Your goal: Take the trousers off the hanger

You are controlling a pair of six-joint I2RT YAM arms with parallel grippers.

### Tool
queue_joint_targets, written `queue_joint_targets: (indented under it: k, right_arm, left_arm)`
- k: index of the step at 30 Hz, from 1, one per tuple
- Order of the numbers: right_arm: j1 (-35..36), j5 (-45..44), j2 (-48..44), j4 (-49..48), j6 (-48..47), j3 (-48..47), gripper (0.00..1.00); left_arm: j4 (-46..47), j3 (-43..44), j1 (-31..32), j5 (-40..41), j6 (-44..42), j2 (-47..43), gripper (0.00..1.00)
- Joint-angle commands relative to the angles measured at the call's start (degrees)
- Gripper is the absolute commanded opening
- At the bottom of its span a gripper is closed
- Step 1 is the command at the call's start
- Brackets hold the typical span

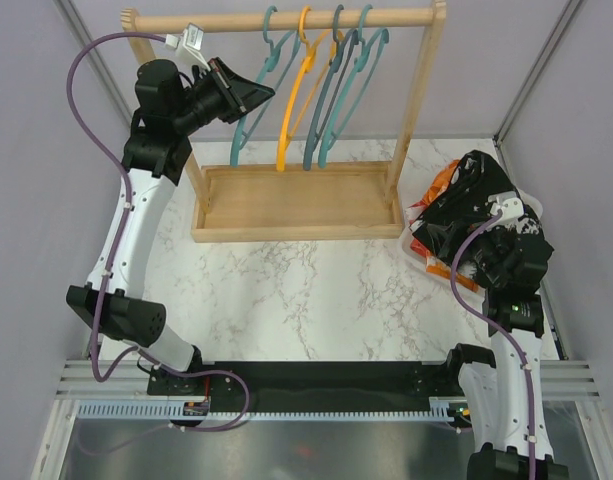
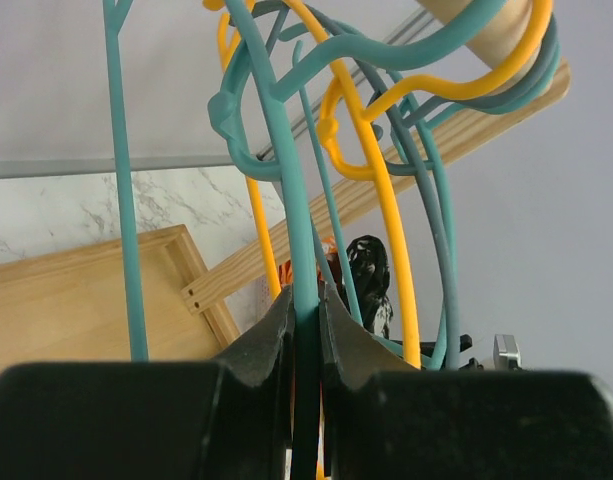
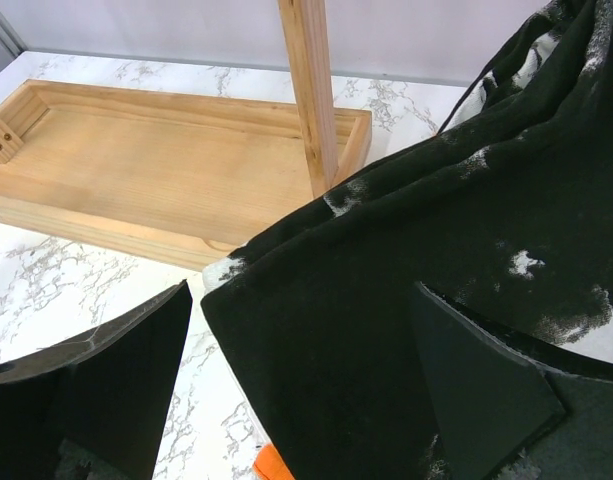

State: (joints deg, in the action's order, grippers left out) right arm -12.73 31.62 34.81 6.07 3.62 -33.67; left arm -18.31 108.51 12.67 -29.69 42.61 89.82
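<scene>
Several bare hangers hang on the wooden rack's rail: teal, orange, grey-blue and teal. My left gripper is shut on the upper bar of the leftmost teal hanger; in the left wrist view the jaws pinch that teal bar. The black trousers lie on top of a pile at the right, over the orange patterned pair. My right gripper hovers open over the black trousers, its fingers spread wide on either side of the cloth. The beige and red pairs are hidden.
The rack's wooden base tray stands at the back centre, with its right post close to the pile. A white bin rim shows under the pile. Grey walls close in on both sides.
</scene>
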Motion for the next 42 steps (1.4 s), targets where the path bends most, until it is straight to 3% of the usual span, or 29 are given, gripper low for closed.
queue_joint_targets:
  k: [1, 6, 9, 10, 12, 13, 16, 19, 24, 34, 42]
  right_arm:
    - [-0.36, 0.20, -0.44, -1.93, -0.72, -0.61, 0.98]
    - [-0.54, 0.29, -0.44, -1.94, -0.80, -0.61, 0.98]
    - [-0.63, 0.38, -0.53, -2.02, -0.80, -0.61, 0.98]
    - [-0.63, 0.46, -0.53, -1.94, -0.72, -0.52, 0.98]
    - [-0.80, 0.55, -0.53, -1.93, -0.72, -0.52, 0.98]
    - [-0.80, 0.55, -0.62, -1.93, -0.80, -0.52, 0.98]
    - [-0.89, 0.55, -0.62, -2.02, -0.72, -0.52, 0.98]
    - [-1.07, 0.29, -0.62, -2.02, -0.54, -0.52, 0.98]
    - [-1.59, -0.85, -1.06, -2.28, 0.07, -0.43, 0.98]
    - [-2.56, -6.21, -2.20, -2.73, 2.27, -0.34, 0.98]
    - [-2.65, -14.81, -0.36, -2.46, 4.73, -0.87, 0.98]
  left_arm:
    - [3.19, 3.02, 0.43, 1.48, 1.60, 0.61, 0.02]
    - [3.10, 1.10, 0.78, 1.39, 1.16, 0.80, 0.03]
    - [3.28, -0.66, 0.87, 1.65, 0.55, -0.26, 0.14]
    - [3.19, -1.19, 0.87, 1.66, 0.11, -0.61, 0.25]
    - [2.93, -1.46, 0.96, 1.83, -0.51, -1.84, 0.38]
    - [2.66, -1.72, 0.87, 2.09, -1.29, -2.28, 0.50]
    - [1.26, -2.42, 0.87, 3.41, -3.23, -4.91, 0.66]
    - [0.03, -4.52, 0.96, 5.52, -5.68, -8.86, 0.75]
    - [-1.64, -10.24, 0.87, 9.21, -10.25, -16.94, 0.82]
    - [-5.16, -29.92, 0.78, 23.00, -22.12, -39.36, 0.99]
    - [-6.83, -47.92, 0.78, 35.75, -28.72, -55.52, 1.00]
